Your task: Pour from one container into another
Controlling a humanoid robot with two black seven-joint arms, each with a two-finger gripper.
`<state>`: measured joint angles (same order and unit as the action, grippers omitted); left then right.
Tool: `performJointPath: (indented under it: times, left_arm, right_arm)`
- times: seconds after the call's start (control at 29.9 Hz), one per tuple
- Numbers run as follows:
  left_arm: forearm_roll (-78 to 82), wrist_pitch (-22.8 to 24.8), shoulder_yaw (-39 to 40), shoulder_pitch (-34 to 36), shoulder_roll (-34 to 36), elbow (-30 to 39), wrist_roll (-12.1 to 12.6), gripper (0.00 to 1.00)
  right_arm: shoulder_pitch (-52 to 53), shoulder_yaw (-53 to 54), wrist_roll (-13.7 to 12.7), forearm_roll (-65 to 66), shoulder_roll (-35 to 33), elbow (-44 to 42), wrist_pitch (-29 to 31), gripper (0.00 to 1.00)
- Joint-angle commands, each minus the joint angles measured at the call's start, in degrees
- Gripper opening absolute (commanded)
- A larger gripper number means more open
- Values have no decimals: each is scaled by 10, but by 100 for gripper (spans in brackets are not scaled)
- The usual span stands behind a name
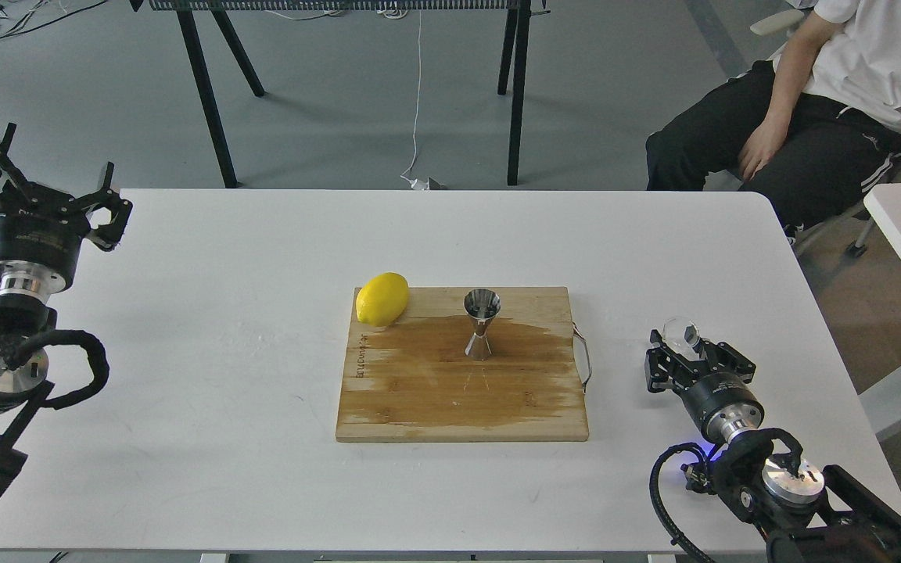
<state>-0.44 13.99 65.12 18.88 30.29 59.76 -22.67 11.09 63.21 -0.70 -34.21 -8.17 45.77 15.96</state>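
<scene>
The right hand [689, 352] sits low over the white tabletop [224, 375], to the right of the wooden cutting board [462, 391] and apart from it. Its fingers are partly open at the small clear glass cup [683, 332], whose round rim shows just above them. I cannot tell whether the cup holds any liquid.

The left hand [52, 205] hangs at the far left edge of the tabletop with its fingers spread apart, holding nothing and touching nothing.

The steel jigger [482, 324] stands upright near the middle of the board, well apart from the cup. A lemon [382, 299] lies on the board's far left corner. A broad dark wet patch covers much of the board around the jigger's foot.

Judgement on progress: the cup is not yet secured, so the grasp is not done. No pouring is under way; the cup is not over the jigger and is not tilted towards it. Remaining work, as I assess it: open the fingers wider around the cup and grasp it, carry it across to the jigger, tip it over the upper cone, then set it down.
</scene>
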Motion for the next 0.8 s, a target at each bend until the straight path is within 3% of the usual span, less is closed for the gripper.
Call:
performJointPath:
  times: [0.0,0.1,0.2,0.33,0.47,0.77]
  left_arm:
    - [-1,1,0,-2,1,0,-1,100]
    - [-1,1,0,-2,1,0,-1,100]
    - [-1,0,0,-4,-1,1,-2,100]
    - [-1,0,0,-5,-1,1,-2,100]
    - [-1,0,0,-5,-1,1,-2,100]
    - [-1,0,0,-4,-1,2,-2,100]
  right_arm:
    - [0,0,1,0,0,-1,-1,62]
    - [2,1,1,0,-1,0,-1,60]
    - [5,1,1,1,-2,-2,0,32]
    - [7,1,1,1,-4,-2,-1,31]
    - [9,1,1,1,-4,-6,-2,48]
    - [9,3,2,1,-4,-6,-1,67]
